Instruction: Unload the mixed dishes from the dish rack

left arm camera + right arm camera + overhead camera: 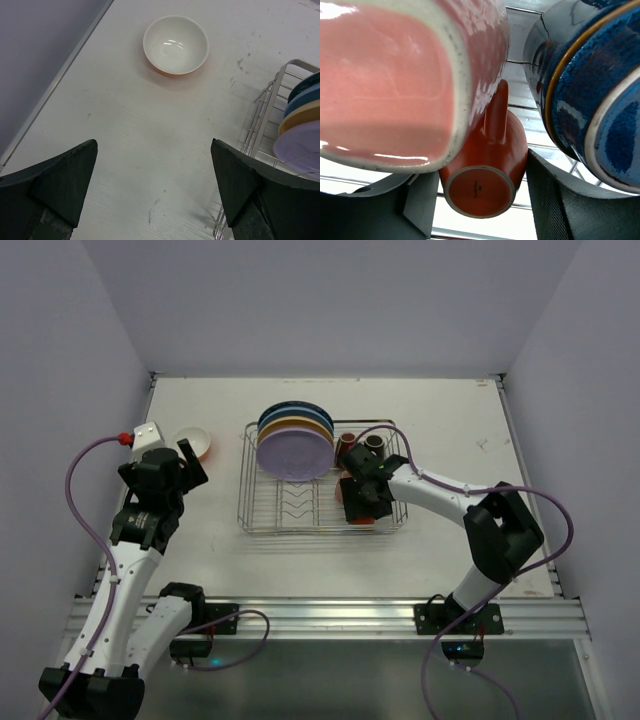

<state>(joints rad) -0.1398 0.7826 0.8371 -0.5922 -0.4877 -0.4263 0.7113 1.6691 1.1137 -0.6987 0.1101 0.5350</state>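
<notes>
Pink cup [385, 85] nearest; slick, breakable orange cup [487, 150] needs a side grip; right gripper [480, 172] straddles it, contact unclear; left gripper [153, 147] gapes.

Pink cup [385, 85] cropped top and left, blue cup [600, 90] cut off right, plates [300, 145] clipped by left-wrist view's edge

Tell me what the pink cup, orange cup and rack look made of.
Pink cup: likely glazed ceramic, with glossy highlights and a speckled cream edge. Orange cup: likely the same, with shiny glaze and a pale foot ring. Rack: probably plated steel wire, thin silver rods.
</notes>
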